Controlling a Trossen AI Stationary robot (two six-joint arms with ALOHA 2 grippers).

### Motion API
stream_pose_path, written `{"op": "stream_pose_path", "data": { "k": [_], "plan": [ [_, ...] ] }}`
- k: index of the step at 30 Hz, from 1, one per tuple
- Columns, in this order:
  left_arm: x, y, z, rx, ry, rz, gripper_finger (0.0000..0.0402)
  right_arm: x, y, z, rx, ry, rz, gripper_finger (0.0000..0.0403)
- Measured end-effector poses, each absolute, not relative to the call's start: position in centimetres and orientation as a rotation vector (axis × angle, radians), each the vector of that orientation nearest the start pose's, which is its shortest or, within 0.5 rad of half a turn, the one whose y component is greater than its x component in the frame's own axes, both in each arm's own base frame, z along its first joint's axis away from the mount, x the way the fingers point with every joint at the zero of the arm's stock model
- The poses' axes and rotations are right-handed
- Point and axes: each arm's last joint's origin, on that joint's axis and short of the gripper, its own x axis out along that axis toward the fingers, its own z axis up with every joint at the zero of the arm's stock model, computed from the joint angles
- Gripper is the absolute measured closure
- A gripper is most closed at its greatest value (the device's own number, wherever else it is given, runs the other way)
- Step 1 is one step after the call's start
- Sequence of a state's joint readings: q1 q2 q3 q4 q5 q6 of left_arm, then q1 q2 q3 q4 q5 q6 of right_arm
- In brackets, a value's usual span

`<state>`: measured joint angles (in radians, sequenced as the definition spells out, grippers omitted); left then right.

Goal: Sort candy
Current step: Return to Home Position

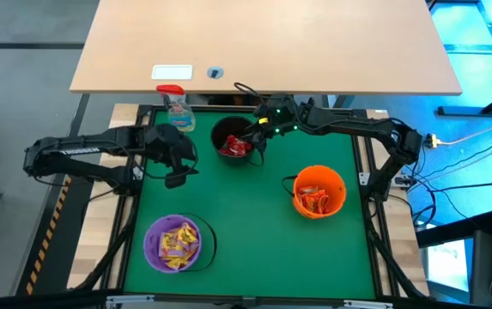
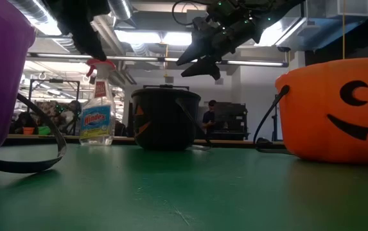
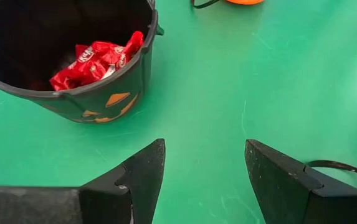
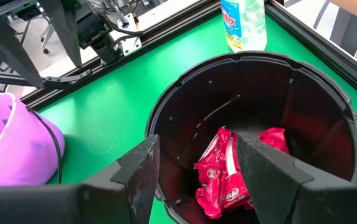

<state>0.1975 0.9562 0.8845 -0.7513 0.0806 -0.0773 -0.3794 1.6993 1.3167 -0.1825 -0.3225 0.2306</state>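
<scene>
**Both grippers open and empty, candy sorted into three buckets**

Left gripper (image 1: 177, 173): arm comes in from the left edge of the bench (image 1: 263, 249), roughly level, wrist angled down toward the mat. It hangs between the black bucket (image 1: 233, 142) and the purple bucket (image 1: 175, 243), closer to the left edge. In the left wrist view the fingers (image 3: 142, 177) are spread wide, with only bare green mat between them.

Right gripper (image 1: 257, 142): arm folds up from the right edge, then reaches along the far edge, wrist tipped down over the black bucket. In the right wrist view the fingers (image 4: 138, 174) are apart above the bucket mouth, with nothing gripped.

Candy:
- red candy (image 4: 225, 171) is in the black bucket, at the middle of the far edge
- orange candy (image 1: 314, 202) is in the orange bucket (image 1: 318, 174), by the right edge
- yellow candy (image 1: 178, 244) is in the purple bucket, by the near-left corner

Windex spray bottle (image 1: 177, 108) stands upright at the far-left corner, just beside the black bucket.
</scene>
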Motion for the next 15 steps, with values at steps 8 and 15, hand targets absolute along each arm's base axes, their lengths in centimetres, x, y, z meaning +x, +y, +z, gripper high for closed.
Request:
{"op": "stream_pose_path", "data": {
  "k": [8,15],
  "plan": [
    [17.89,3.41,29.07,-0.221,0.809,0.136,0.0191,36.0,-13.37,27.84,0.42,0.524,-0.117,0.0194],
    [17.88,3.17,29.07,-0.286,0.81,0.098,0.0191,36.0,-13.37,27.84,0.419,0.524,-0.117,0.0194]
  ]
}}
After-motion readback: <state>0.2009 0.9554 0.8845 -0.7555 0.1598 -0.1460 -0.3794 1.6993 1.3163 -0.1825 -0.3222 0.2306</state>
